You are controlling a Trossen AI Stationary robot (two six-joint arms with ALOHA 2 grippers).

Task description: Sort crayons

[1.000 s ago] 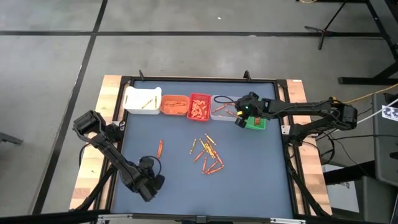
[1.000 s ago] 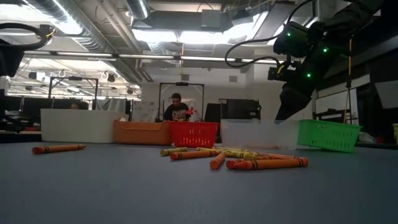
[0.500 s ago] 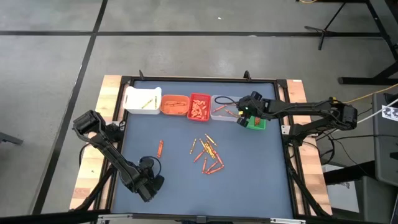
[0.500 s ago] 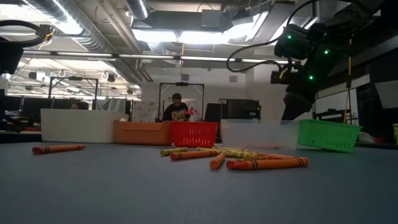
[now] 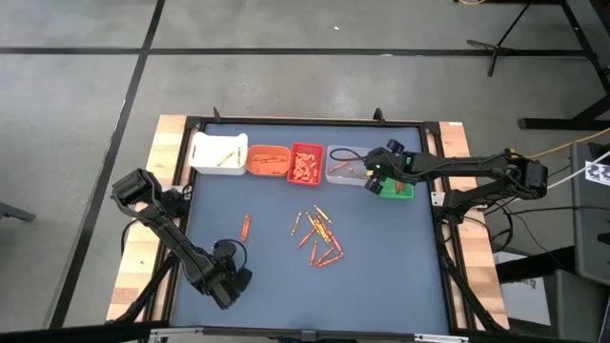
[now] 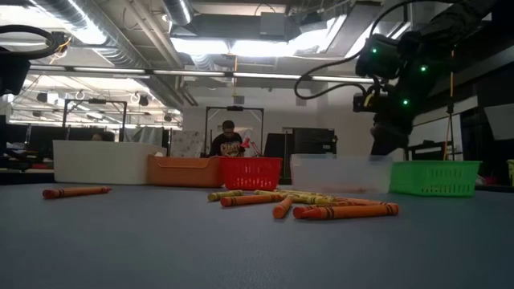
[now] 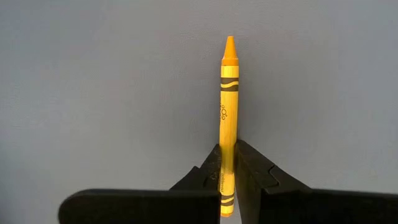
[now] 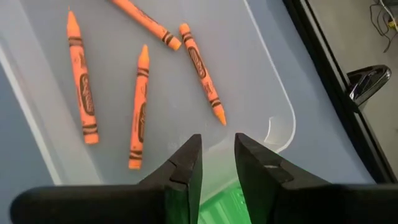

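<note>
Left wrist view shows my left gripper has just closed: its fingers now pinch a yellow crayon near its butt end, tip lying out over the blue table toward the top of that view. I judge it secured, ready to lift toward the white bin. My right gripper, fingers parted and empty, has drifted over the clear bin at 1 o'clock by the green bin; loose crayons remain mid-table.
</note>
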